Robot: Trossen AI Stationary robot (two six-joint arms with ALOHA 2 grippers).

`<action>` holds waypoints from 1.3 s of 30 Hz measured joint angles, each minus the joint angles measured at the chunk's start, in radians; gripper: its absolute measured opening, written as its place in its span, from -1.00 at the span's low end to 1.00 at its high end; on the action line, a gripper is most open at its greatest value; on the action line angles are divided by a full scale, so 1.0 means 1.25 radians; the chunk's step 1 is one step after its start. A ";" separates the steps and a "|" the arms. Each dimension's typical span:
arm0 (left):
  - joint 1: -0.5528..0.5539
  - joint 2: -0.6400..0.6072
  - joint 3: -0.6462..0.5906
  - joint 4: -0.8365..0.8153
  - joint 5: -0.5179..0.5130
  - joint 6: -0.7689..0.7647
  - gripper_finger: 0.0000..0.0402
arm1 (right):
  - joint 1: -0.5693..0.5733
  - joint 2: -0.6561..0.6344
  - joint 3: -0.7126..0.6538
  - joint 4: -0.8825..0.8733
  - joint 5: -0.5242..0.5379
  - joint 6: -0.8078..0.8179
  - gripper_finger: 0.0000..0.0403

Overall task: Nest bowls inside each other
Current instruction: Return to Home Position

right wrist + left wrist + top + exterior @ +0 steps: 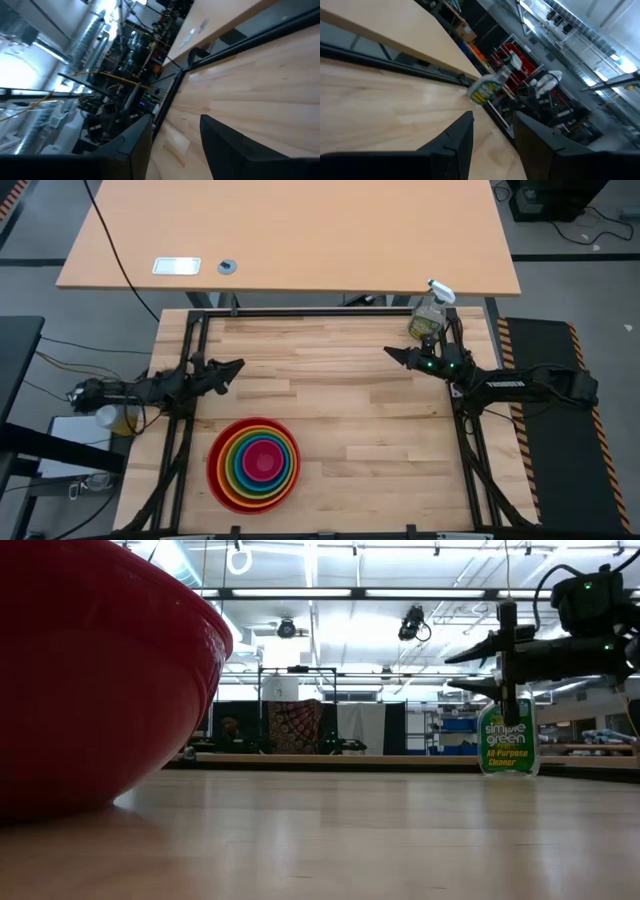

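Observation:
The bowls [254,464] sit nested in one stack on the table's near left. Red is outermost, then orange, yellow, green and blue, with the pink one [262,461] in the centre. The red bowl's wall [100,670] fills the left of the low view, its base on the wood. My left gripper [238,367] hovers level at the left edge, beyond the stack, open and empty [493,116]. My right gripper [390,353] hovers level at the far right, open and empty [176,119], its two fingers apart in the low view [450,673].
A clear spray bottle [429,315] with a green label [508,740] stands at the table's far right corner, just behind my right arm; the left wrist view shows it too [487,90]. A black frame rail [300,313] runs along the table's far edge. Bare wood [340,410] lies between the arms.

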 joint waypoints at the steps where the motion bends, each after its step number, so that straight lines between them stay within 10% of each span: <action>1: 0.014 0.000 0.000 0.000 0.004 0.004 -0.30 | -0.014 0.000 -0.005 0.013 -0.019 0.000 -0.16; 15: 0.046 0.000 0.000 -0.001 0.042 0.015 -0.30 | -0.222 -0.004 -0.005 0.058 -0.323 -0.054 -0.23; 26: 0.039 0.093 -0.001 -0.001 0.044 0.107 -0.30 | -0.239 -0.004 -0.005 -0.221 -0.185 -0.094 -0.23; 39: 0.034 0.148 -0.001 -0.001 0.060 0.119 -0.30 | -0.283 -0.005 -0.005 0.091 -0.478 0.015 -0.23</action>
